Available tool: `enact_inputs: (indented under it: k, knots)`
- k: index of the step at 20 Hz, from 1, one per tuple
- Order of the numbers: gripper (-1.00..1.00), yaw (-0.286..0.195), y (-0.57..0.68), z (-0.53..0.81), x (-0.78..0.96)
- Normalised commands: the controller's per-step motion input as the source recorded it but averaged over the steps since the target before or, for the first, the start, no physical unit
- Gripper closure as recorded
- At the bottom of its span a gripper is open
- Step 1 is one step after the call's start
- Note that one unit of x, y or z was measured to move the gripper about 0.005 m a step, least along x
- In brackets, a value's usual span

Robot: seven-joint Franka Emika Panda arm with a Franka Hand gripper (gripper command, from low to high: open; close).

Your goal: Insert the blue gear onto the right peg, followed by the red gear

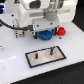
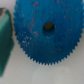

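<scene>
The blue gear (image 1: 46, 35) lies flat on the white table just behind the black-framed grey plate (image 1: 59, 56). It fills the wrist view (image 2: 47, 30), its toothed rim and dark centre hole sharp enough to see. My gripper (image 1: 46, 30) hangs directly over it, close above, with its jaws spread to either side and nothing held. The red gear (image 1: 61, 31) lies beside the blue one, toward the exterior view's right. The right peg (image 1: 51, 50) and its twin (image 1: 37, 56) stand upright on the plate, both bare.
A dark teal shape (image 2: 4, 37) shows at the wrist picture's edge beside the blue gear; it is one of my jaw fingers. The white robot body (image 1: 42, 10) fills the back. Small pale fittings (image 1: 19, 32) sit at the exterior view's left.
</scene>
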Motion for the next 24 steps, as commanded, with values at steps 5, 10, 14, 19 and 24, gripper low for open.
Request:
enact_inputs:
  k: [5,10,14,19,24]
  knots:
    - [1.00,0.000,0.01,0.11,-0.01]
    - [1.00,0.000,0.03,0.45,0.19]
    - [1.00,0.000,0.00,0.45,0.37]
    - [1.00,0.000,-0.01,0.41,0.52]
    - [1.00,0.000,0.00,0.41,0.62]
